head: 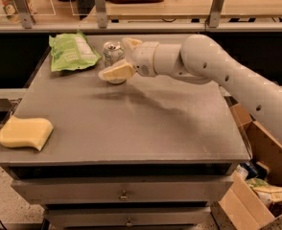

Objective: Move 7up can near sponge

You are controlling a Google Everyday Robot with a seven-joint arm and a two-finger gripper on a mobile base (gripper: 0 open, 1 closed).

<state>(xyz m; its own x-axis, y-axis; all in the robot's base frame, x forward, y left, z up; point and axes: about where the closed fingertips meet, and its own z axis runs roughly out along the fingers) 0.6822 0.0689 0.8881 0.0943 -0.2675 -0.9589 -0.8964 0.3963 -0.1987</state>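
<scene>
The 7up can stands upright at the back middle of the grey table, silver with a pull-tab top. My gripper reaches in from the right with its cream-yellow pads on either side of the can, one finger in front and one behind; the jaws are open around it. The front finger hides the can's lower part. The pale yellow wavy sponge lies at the table's front left corner, far from the can.
A flat green snack bag lies at the back left, just left of the can. A shelf rail with posts runs behind the table. Open cardboard boxes stand on the floor at the right. Drawers sit under the tabletop.
</scene>
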